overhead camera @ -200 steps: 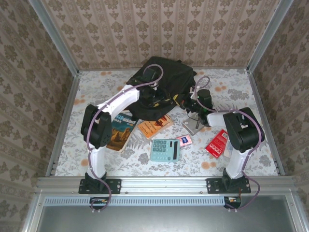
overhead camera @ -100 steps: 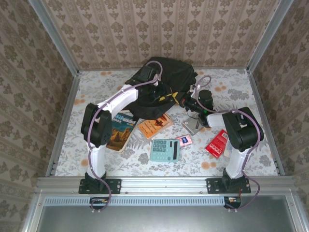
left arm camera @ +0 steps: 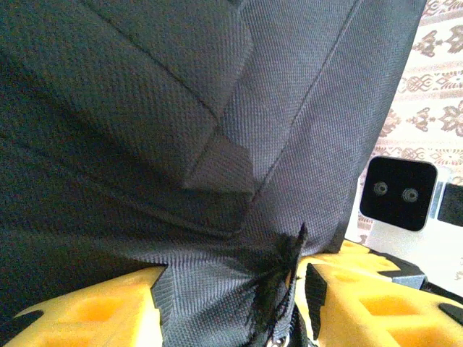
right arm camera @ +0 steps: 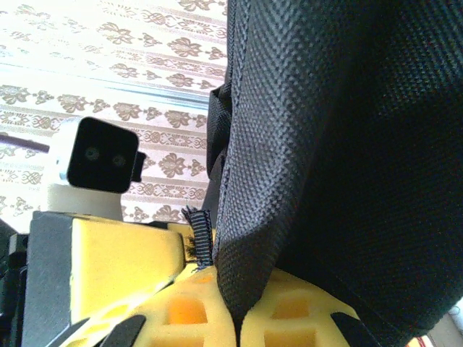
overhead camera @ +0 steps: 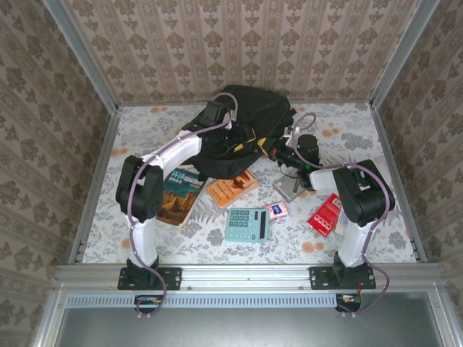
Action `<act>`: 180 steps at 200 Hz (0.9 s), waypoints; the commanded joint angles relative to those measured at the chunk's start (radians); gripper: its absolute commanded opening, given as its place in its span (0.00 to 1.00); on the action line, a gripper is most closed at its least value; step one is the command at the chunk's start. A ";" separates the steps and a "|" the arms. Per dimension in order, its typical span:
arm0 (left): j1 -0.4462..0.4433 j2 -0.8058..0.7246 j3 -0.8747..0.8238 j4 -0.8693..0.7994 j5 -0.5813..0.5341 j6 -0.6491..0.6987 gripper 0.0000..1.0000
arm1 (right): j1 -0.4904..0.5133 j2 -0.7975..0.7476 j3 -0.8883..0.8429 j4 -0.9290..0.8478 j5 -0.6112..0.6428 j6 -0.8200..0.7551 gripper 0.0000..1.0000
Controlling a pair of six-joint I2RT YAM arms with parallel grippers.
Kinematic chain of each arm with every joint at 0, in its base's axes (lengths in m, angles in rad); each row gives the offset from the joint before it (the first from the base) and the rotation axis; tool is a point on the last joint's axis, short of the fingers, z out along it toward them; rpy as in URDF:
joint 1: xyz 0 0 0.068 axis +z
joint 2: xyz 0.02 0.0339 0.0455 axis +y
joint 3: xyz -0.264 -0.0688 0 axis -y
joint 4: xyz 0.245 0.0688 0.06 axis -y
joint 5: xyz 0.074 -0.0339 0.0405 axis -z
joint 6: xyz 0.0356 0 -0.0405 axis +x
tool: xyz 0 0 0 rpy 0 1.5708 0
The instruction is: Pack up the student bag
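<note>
Both arms meet at student bag [overhead camera: 255, 108], far centre of worktop [overhead camera: 145, 130]. Right gripper [right arm camera: 233, 307] pinches bag edge from right. Left gripper [left arm camera: 231, 289] straddles fabric from left, clamped or not unclear.

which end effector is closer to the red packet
Right. The right end effector pinches the student bag beyond the red packet; the left end effector sits farther left on the bag.

Book titles can be partly read.

Arms extended forward; left end effector [left arm camera: 231, 307] jaws half apart, right end effector [right arm camera: 235, 318] pinched closed.
</note>
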 commanded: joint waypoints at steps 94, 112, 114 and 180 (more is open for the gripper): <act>0.008 -0.013 0.068 0.005 0.026 0.035 0.54 | 0.024 0.012 0.013 0.073 -0.073 -0.014 0.00; 0.010 -0.002 0.090 -0.029 0.020 0.046 0.54 | 0.032 0.010 0.016 0.060 -0.077 -0.025 0.00; 0.010 -0.004 0.090 -0.029 0.018 0.046 0.54 | 0.034 0.009 0.018 0.058 -0.076 -0.027 0.00; 0.031 -0.013 0.209 -0.176 -0.022 0.168 0.55 | 0.040 0.000 0.017 0.037 -0.081 -0.051 0.00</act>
